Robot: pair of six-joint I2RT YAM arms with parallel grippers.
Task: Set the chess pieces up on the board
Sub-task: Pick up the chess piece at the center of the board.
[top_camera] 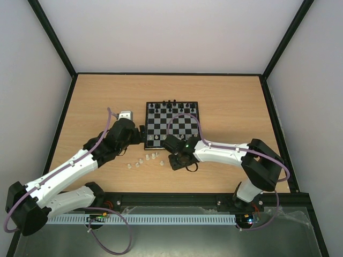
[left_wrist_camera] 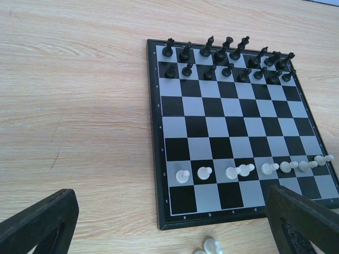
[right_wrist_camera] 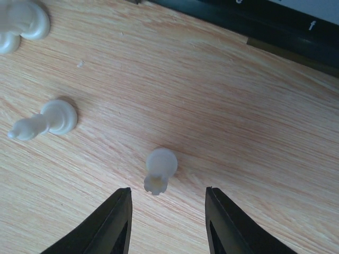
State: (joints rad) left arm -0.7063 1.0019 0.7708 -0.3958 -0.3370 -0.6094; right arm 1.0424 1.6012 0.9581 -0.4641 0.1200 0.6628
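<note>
Right gripper [right_wrist_camera: 167, 190] open, gripping nothing; one white chess piece [right_wrist_camera: 160, 168] stands on the table [right_wrist_camera: 238, 132] just ahead of its tips. Left gripper [left_wrist_camera: 170, 189] wide open, near the board [left_wrist_camera: 222, 127].

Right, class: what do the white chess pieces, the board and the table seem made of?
The chess pieces: probably plastic, milky and translucent with slight sheen. The board: smooth plastic or coated card, printed letters; unclear which. The table: wood or laminate, matte, grain showing.

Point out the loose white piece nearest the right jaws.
The notch-topped piece just ahead of the jaws; the slim one and the corner one sit farther left.
</note>
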